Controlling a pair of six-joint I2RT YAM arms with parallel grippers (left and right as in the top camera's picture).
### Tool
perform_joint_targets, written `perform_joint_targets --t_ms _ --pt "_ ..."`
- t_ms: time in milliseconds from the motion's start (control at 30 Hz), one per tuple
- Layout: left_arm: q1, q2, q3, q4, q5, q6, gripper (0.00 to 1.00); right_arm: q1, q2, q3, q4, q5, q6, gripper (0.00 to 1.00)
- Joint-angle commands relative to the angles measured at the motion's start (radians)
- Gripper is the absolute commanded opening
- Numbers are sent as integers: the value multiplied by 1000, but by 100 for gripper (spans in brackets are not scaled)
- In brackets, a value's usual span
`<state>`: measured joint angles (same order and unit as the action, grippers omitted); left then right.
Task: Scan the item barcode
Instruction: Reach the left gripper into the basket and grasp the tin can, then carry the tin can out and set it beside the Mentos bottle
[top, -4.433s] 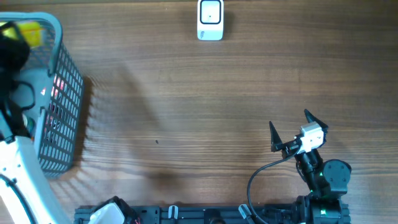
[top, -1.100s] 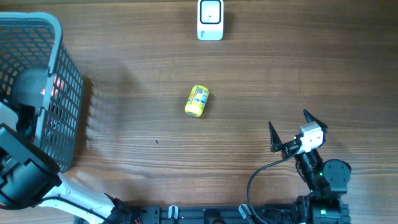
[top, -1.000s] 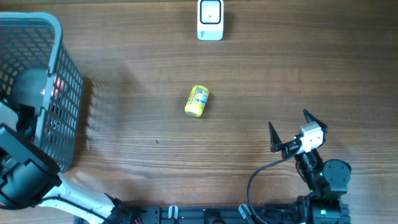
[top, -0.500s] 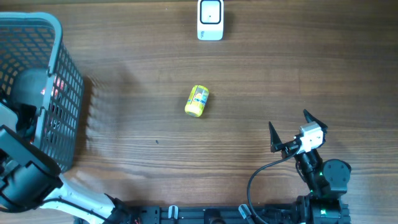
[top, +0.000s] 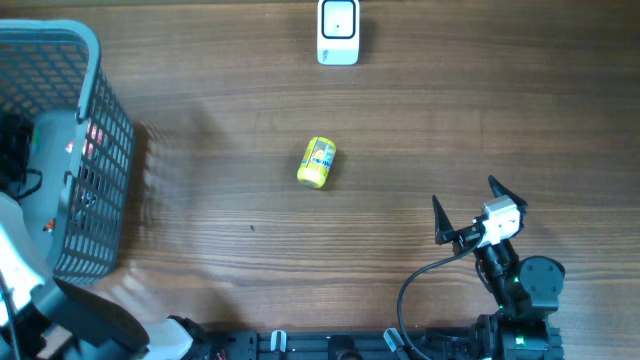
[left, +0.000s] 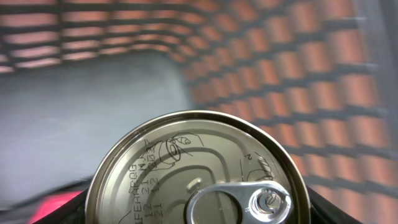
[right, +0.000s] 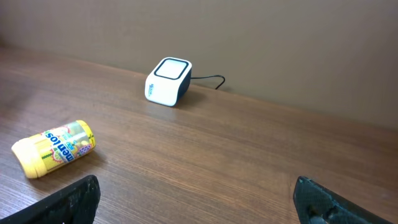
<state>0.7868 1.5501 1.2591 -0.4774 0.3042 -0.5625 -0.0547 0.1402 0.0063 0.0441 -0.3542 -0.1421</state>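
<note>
Yellow Mentos bottle (top: 317, 162) lies on its side mid-table, well apart from the right gripper (top: 468, 212), at the 10 o'clock of its empty, wide-spread jaws. The white scanner (top: 338, 32) sits at the 12 o'clock edge of the wood-grain table (top: 200, 250). At 9 o'clock, inside the grey basket (top: 105, 130), the left gripper (left: 198, 218) holds a pull-tab can (left: 198, 168) clamped in its jaws. A beige wall (right: 280, 37) stands behind.

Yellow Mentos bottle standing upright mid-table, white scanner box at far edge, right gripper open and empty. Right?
No. The yellow Mentos bottle lies on its side, not upright; the right wrist view shows it plainly. The rest holds: it is mid-table, the white scanner box is at the far edge, and the right gripper is open and empty.
</note>
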Motion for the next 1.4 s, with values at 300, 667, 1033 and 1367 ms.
perform_joint_targets --t_ms 300,667,1033,1367 --pt "-6 -109 3 273 678 -338 62 4 2 -1 15 16 12 100" --pt "-242 -109 3 498 734 -475 63 4 2 -1 14 16 11 100" --pt "-702 -92 2 511 421 -443 68 4 2 -1 16 16 11 100" --pt "-914 96 2 322 203 -357 73 4 2 -1 23 16 11 100"
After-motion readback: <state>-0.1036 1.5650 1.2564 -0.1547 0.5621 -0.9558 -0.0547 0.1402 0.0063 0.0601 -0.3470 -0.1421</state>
